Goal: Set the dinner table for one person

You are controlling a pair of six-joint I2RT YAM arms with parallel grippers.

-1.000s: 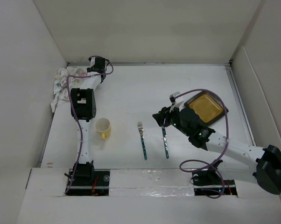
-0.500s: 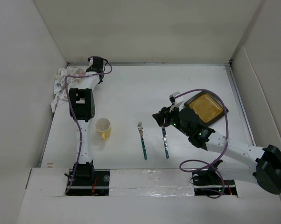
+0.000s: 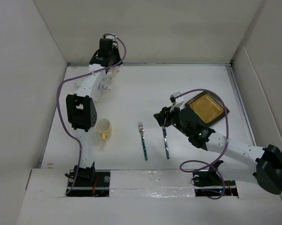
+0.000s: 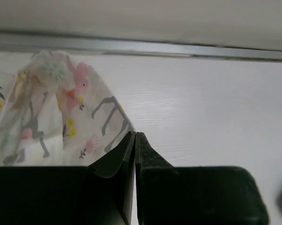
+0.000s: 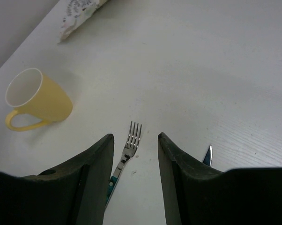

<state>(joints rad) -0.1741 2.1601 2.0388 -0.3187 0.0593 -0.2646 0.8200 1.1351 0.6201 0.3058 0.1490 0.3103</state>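
Observation:
The white dinner table [image 3: 145, 89] holds a fork [image 3: 143, 140] and a knife [image 3: 166, 143] lying side by side near the front. A yellow mug [image 3: 103, 129] stands upright to their left. My left gripper [image 4: 135, 136] is raised near the back wall, shut on the printed cloth mat [image 4: 47, 108]. The mat [image 3: 107, 80] hangs bunched beside the arm. My right gripper [image 5: 135, 137] hovers open above the table, with the fork [image 5: 130, 144] under its left finger and the knife tip [image 5: 207, 155] to its right. Nothing is between its fingers.
An amber square plate with a dark rim [image 3: 206, 108] sits at the right, just behind the right arm's wrist. White wall panels enclose the table at the back and on both sides. The mug [image 5: 35, 98] lies left of the right gripper.
The left gripper shut on the cloth mat in the far left corner. It then rose and swung right toward the back wall, taking the mat off the table. The right arm stayed still.

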